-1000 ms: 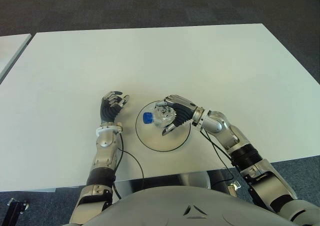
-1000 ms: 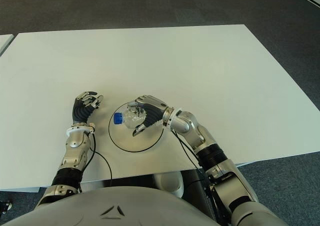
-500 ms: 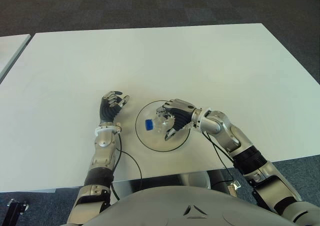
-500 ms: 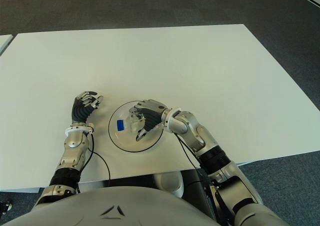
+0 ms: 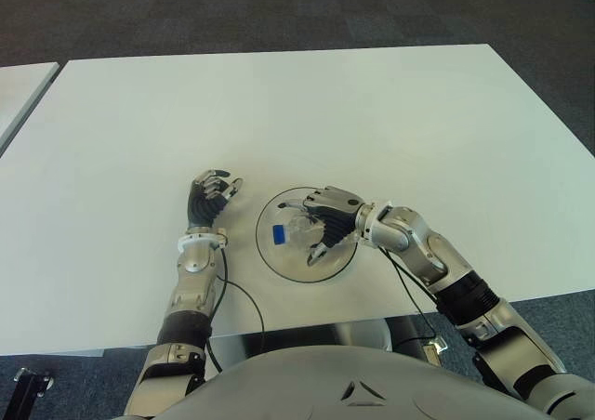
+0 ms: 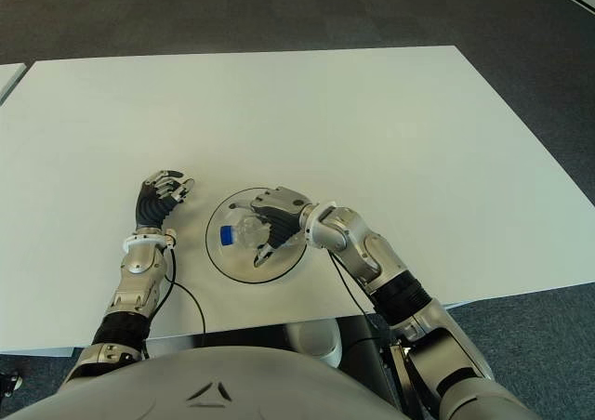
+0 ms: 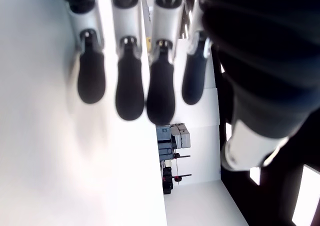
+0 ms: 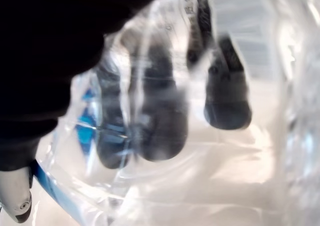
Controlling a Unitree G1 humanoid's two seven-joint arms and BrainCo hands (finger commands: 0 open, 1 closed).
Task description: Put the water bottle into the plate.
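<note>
The right hand (image 5: 327, 221) wraps its fingers around the clear bottle (image 5: 296, 233), which lies on its side in the plate (image 5: 327, 269), blue cap pointing left. The left hand (image 5: 210, 197), fingers curled and empty, shows left of the plate on the table (image 5: 372, 113).

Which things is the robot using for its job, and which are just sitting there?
For the job:
- water bottle, lying on its side in the plate
- plate
- right hand, wrapped around the bottle

Just there:
- left hand, curled and holding nothing, left of the plate
- white table
</note>
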